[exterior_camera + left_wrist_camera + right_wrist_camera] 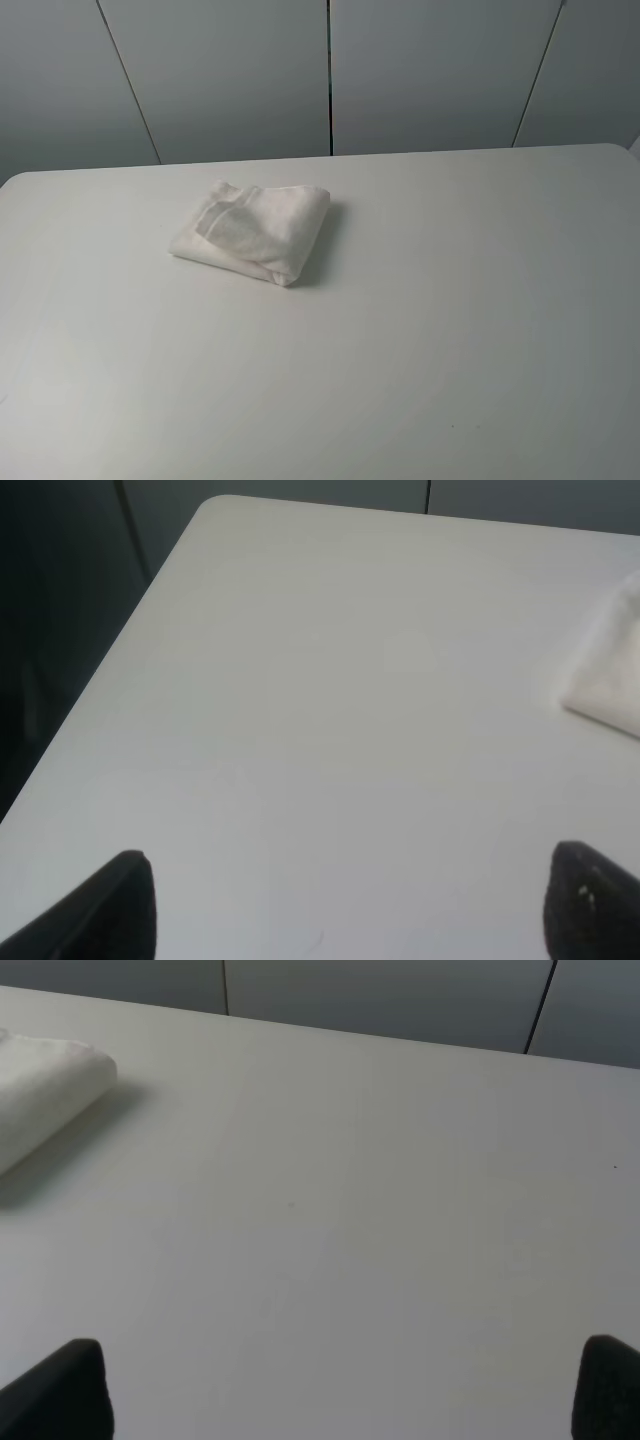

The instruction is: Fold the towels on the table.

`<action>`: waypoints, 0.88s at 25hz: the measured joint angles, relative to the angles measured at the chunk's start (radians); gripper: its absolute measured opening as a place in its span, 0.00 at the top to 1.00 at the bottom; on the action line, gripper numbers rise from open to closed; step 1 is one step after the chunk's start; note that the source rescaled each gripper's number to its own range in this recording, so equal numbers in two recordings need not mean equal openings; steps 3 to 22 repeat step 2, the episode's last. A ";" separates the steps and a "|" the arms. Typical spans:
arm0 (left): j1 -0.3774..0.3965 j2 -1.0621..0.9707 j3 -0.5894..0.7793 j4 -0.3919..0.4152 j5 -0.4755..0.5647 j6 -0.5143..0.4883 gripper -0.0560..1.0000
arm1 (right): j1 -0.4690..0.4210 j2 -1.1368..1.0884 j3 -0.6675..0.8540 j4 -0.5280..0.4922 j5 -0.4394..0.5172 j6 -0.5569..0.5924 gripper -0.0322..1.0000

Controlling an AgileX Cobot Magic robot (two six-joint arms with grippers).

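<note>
Folded towel [254,230] on the worktop [420,330].
Left gripper [350,905] and right gripper [345,1390] are held wide apart, empty, clear of it.

**Soft terry on a matt top**

The towel [255,232] is white cloth with a nubbly, looped terry pile, and a flatter woven band runs across one layer. The surface [450,330] beneath it is plain white, smooth and matt, giving only a dull, even sheen. The left gripper [345,905] and right gripper [345,1390] show dark, matt fingertips, seemingly of hard plastic. Behind stand smooth, matt grey wall panels [430,70].
</note>
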 joint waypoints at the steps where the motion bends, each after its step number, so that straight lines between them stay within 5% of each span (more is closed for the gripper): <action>1: 0.000 0.000 0.000 0.000 0.000 0.000 0.00 | 0.000 0.000 0.000 0.000 0.000 0.000 0.00; 22: 0.000 0.000 0.000 0.000 0.000 0.000 0.00 | 0.000 0.000 0.000 0.000 0.000 0.000 0.00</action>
